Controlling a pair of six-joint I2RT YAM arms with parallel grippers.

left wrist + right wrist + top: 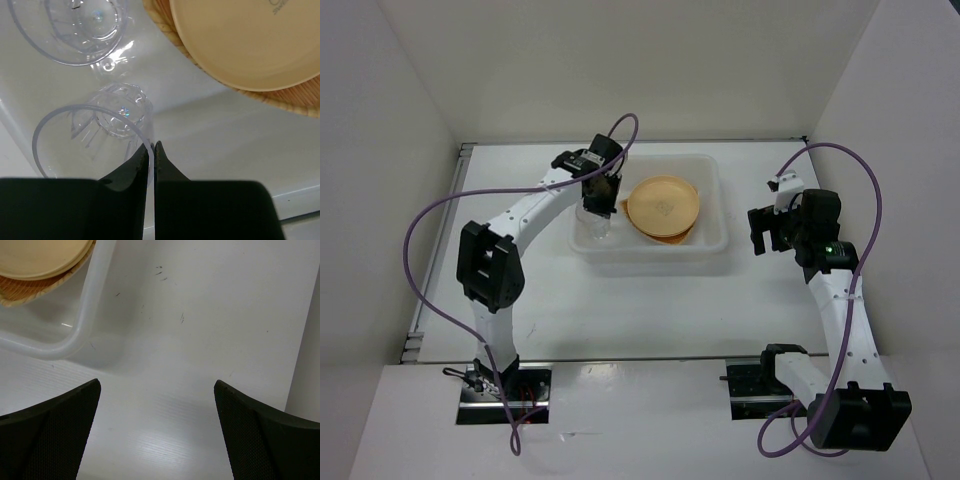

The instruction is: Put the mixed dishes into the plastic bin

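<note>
So, the left tool [152,146] is clenched tight on the rim of a clear cup [90,137], pinching the thin wall between both fingers. That cup is down inside the near-left corner of the plastic bin [712,235], though I can't tell if it's actually resting on the bottom. A second clear cup [75,25] sits right beside it, a bit farther back along the bin's left side. The yellow-orange plate [663,205] is in the middle of the bin, lying on top of the woven tray [285,97], whose edge pokes out underneath. Meanwhile the right tool [157,385] hangs released, fingers spread wide, over the white surface [650,310] just right of the bin, gripping nothing.
</note>
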